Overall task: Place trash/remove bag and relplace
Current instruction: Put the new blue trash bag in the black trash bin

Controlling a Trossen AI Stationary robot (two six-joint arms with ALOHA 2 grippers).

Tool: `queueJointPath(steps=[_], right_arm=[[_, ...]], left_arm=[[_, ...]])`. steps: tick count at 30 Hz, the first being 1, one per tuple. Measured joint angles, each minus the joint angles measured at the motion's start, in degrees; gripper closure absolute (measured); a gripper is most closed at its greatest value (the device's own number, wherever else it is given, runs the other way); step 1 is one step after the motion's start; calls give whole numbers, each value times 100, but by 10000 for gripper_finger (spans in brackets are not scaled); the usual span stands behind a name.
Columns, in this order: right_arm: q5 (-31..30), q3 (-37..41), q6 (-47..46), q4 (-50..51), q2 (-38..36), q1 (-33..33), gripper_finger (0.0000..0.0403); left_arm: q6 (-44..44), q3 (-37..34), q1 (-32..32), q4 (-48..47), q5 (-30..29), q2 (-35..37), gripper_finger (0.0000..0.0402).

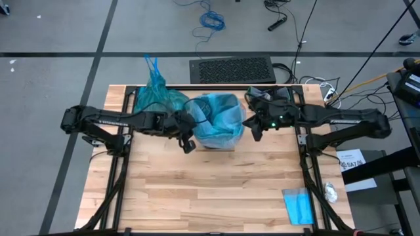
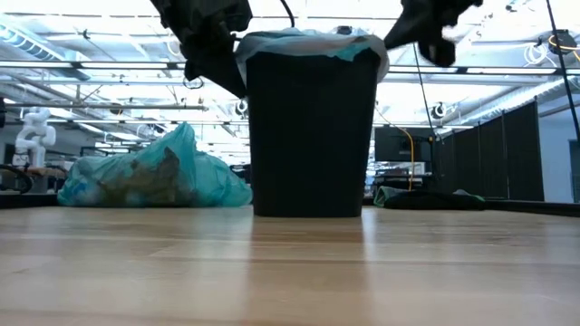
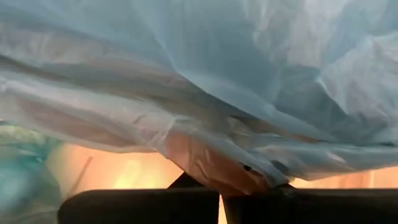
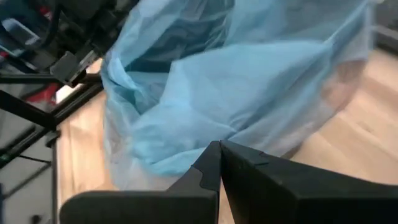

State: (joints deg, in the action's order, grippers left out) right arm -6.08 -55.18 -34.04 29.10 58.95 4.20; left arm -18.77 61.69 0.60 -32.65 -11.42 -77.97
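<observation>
Between left pincer (image 1: 188, 145) and right pincer (image 1: 252, 129), only the left is clenched on pale liner (image 1: 216, 118).

Two dark jointed arms, black cabling, green light on the right one.

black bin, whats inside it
A pale blue liner fills the black bin and drapes over its rim. Whatever lies under the plastic is hidden.

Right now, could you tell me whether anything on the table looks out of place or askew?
Nothing is spilled. The filled teal bag lies on the table beside the bin, and the pale blue liner is only loosely draped over the bin's rim, bunched unevenly.
</observation>
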Motion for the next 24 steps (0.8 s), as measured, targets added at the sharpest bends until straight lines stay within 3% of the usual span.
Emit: queueJointPath(steps=[5,9,14,18,24], right_arm=[[628,892,-421,-1222,-3,384,403],[795,1248,-680,-1752,13,467,403],[779,1274,-715,-1741,5,478,403],[793,1274,-706,-1736,10,486,403],[799,1274,-704,-1731,14,484,403]], left_arm=[[165,0,158,60,48,0,401],[315,-25,241,162,78,0,401],[102,-479,368,851,394,13,401],[-207,-673,305,822,540,33,401],[-400,-318,101,305,438,897,401]])
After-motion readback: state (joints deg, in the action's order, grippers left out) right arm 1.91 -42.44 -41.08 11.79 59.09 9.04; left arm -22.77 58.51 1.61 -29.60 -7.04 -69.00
